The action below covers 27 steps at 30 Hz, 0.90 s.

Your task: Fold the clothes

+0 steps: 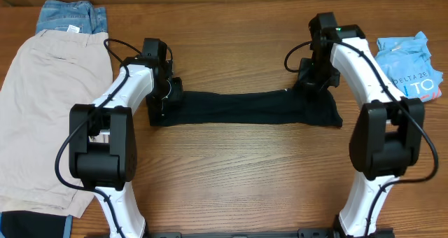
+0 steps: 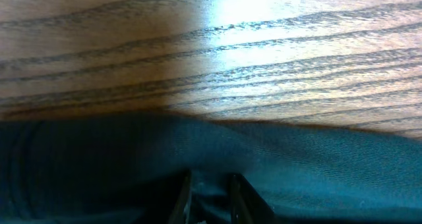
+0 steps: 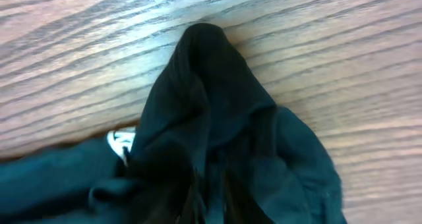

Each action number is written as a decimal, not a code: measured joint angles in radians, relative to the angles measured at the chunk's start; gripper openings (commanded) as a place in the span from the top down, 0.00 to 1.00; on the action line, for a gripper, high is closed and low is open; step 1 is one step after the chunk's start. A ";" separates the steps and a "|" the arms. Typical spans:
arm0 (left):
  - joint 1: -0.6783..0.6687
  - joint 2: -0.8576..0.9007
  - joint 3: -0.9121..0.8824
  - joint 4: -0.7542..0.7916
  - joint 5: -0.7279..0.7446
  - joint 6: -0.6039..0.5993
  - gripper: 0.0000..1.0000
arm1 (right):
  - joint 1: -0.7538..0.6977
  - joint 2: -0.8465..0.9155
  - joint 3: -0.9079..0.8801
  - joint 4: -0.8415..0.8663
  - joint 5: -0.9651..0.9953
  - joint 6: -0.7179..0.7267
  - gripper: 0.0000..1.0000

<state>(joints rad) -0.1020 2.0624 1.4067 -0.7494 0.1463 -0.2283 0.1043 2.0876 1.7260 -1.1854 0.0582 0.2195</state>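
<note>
The black T-shirt [image 1: 245, 108] lies on the wooden table as a long narrow band stretched between my two arms. My left gripper [image 1: 162, 94] sits low at the band's left end. In the left wrist view its fingers [image 2: 211, 188] stand close together with dark cloth [image 2: 316, 165] between them. My right gripper [image 1: 316, 80] is at the right end. In the right wrist view it [image 3: 210, 194] pinches bunched cloth [image 3: 198, 85] that peaks ahead of the tips, with a small white label [image 3: 120, 143] showing at the left.
Beige shorts [image 1: 49, 112] cover the table's left side, with blue denim [image 1: 70, 17] above them. A light-blue printed tee [image 1: 413, 66] lies at the far right. A dark cloth [image 1: 28, 224] pokes in at the bottom left corner.
</note>
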 measured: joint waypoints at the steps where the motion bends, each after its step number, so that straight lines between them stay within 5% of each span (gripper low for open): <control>1: 0.000 0.000 0.000 0.000 0.000 0.000 0.75 | 0.000 -0.012 0.001 -0.007 -0.003 -0.003 0.85; 12: 0.000 0.000 0.000 0.001 0.000 0.000 0.74 | 0.001 -0.076 -0.057 -0.005 -0.240 -0.159 0.85; 27: 0.000 -0.001 0.000 -0.003 0.000 0.000 0.73 | 0.003 -0.090 -0.406 0.422 -0.206 -0.160 0.67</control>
<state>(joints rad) -0.1020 2.0617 1.4067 -0.7521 0.1459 -0.2283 0.1070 1.9976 1.3201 -0.7639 -0.1482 0.0593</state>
